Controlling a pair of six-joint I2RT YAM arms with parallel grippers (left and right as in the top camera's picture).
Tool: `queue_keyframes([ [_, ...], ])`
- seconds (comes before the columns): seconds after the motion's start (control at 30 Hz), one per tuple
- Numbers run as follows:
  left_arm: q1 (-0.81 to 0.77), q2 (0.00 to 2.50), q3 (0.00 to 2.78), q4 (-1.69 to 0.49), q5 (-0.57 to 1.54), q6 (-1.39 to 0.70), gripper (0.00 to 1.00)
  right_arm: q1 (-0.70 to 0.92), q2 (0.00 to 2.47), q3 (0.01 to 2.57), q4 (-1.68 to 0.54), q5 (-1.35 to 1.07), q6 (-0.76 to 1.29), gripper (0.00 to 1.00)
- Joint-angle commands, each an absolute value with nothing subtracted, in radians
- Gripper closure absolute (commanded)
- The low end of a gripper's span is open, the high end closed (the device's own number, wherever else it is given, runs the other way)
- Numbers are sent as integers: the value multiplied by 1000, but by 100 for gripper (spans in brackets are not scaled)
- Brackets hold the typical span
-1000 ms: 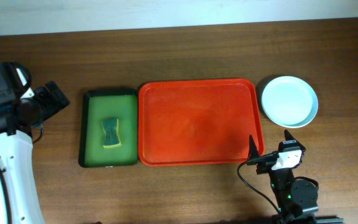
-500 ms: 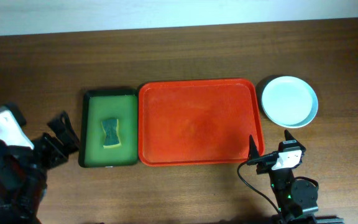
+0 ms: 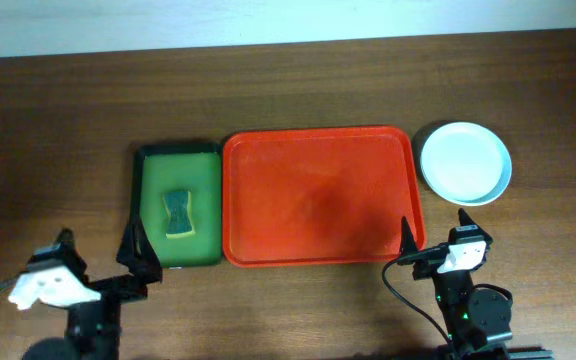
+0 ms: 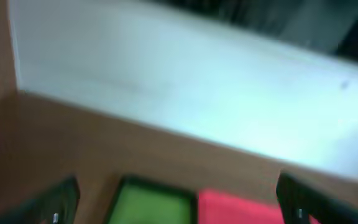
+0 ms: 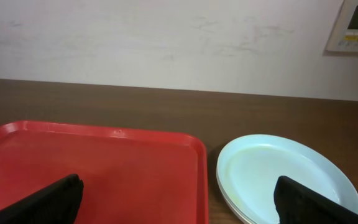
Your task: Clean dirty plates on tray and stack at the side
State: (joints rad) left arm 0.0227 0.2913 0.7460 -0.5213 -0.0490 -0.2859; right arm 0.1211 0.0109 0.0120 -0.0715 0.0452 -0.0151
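Note:
The red tray lies in the middle of the table with nothing on it. A stack of pale mint-blue plates sits on the table just right of it. The top plate looks clean, and I cannot tell how many are in the stack. My right gripper is open and empty near the tray's front right corner. In the right wrist view its fingers straddle the tray rim and the plates. My left gripper is open and empty at the front left. The blurred left wrist view shows its fingers spread wide.
A dark green tray holding a sponge lies against the red tray's left side. It also shows in the left wrist view, beside the red tray. A pale wall runs behind the table.
My left arm has swung from the far left of the table toward the front edge, left of the green tray. The right arm, tray and plates have not moved.

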Motion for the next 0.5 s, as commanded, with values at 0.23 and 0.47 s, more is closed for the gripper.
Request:
queue_keyframes([
  [0.23,4,44,554,38,49,-292,1,117,4,6,-76,61,-7,2],
  [0.47,3,5,519,65,49,-292,1,117,4,6,-76,61,-6,1],
])
